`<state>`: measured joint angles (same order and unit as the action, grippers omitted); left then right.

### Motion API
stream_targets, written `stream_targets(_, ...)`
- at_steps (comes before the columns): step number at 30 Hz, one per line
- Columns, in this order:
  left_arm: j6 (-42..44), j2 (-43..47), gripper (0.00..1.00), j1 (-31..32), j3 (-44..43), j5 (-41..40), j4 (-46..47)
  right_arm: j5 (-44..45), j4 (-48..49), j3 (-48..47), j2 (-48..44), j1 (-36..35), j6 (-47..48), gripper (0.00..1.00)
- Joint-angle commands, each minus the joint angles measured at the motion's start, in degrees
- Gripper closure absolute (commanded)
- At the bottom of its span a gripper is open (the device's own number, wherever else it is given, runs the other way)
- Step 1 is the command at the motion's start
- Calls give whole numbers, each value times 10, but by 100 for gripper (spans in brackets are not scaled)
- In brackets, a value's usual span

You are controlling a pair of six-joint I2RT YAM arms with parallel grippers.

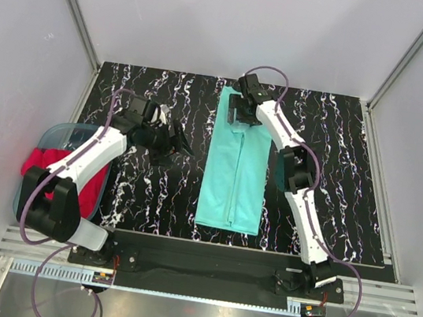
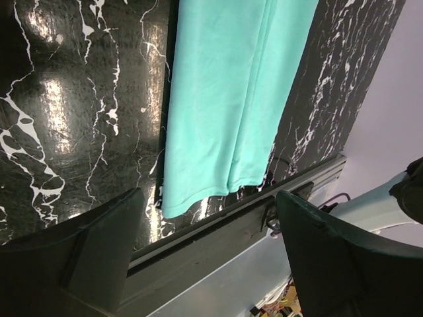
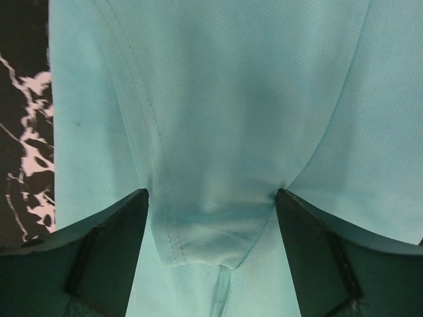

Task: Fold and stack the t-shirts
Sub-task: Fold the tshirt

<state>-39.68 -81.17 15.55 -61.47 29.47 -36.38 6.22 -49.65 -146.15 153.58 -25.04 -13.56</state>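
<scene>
A mint-teal t-shirt lies on the black marbled table, folded lengthwise into a long narrow strip. My right gripper is down on its far end. In the right wrist view its jaws stand wide open, both tips pressing into the cloth, with a hemmed fold bunched between them. My left gripper hovers to the left of the shirt, open and empty. Its camera sees the shirt's near end. A red t-shirt lies crumpled in the tub at the far left.
The translucent blue-grey tub sits on the table's near-left corner, partly under the left arm. A black rail runs along the near edge by the arm bases. White walls enclose the table on three sides.
</scene>
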Motion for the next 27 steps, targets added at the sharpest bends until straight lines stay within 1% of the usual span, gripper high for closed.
stream_targets(1,25,-7,13,-1,17,24,10,-27,48,-42,-8,-6,26,14)
stream_targets(3,34,-21,14,0,21,36,10,-17,39,-44,-26,-7,27,10)
stream_targets(5,40,-35,14,2,37,37,24,2,19,-28,-74,-7,32,8)
stream_targets(6,41,-38,15,2,44,41,34,10,15,3,-95,-6,32,6)
stream_targets(7,43,-42,16,4,58,44,40,12,4,21,-142,-6,32,5)
stream_targets(8,48,-45,16,6,63,47,53,11,-4,40,-167,-6,34,4)
stream_targets(9,50,-62,16,9,67,60,58,9,-13,81,-192,-6,26,4)
stream_targets(10,53,-71,18,15,74,65,61,8,-33,107,-241,-7,15,5)
stream_targets(11,52,-79,19,18,80,72,71,-12,-44,135,-266,-7,4,5)
stream_targets(12,50,-89,21,24,86,79,78,-31,-52,206,-291,-6,-7,7)
stream_targets(13,51,-93,23,36,96,76,83,-53,-55,251,-347,-7,-29,10)
stream_targets(14,54,-93,23,44,101,70,84,-106,-50,301,-377,-7,-41,11)
stream_targets(15,55,-88,24,59,109,57,83,-130,-42,406,-408,-6,-63,12)
stream_targets(16,52,-85,24,66,116,53,85,-144,-20,460,-473,-6,-76,14)
stream_targets(17,50,-80,25,74,122,52,96,-167,-6,513,-508,-6,-93,16)
stream_targets(18,45,-75,25,81,130,51,102,-179,8,612,-541,-7,-109,16)
stream_targets(19,36,-74,26,96,145,52,110,-190,34,659,-607,-6,-140,18)
stream_targets(20,29,-73,27,102,152,52,125,-220,46,703,-636,-6,-159,20)
stream_targets(21,23,-72,28,113,169,53,133,-233,59,780,-687,-6,-191,21)
stream_targets(22,17,-70,29,119,178,54,142,-245,77,815,-709,-6,-201,21)
stream_targets(23,5,-68,29,125,186,55,158,-262,82,876,-728,-6,-213,22)
stream_targets(25,-6,-64,29,144,202,47,164,-265,97,926,-776,-7,-235,25)
stream_targets(26,-7,-63,29,151,205,40,167,-263,98,966,-787,-7,-241,25)
stream_targets(27,-8,-63,28,163,210,37,168,-263,97,982,-797,-6,-248,25)
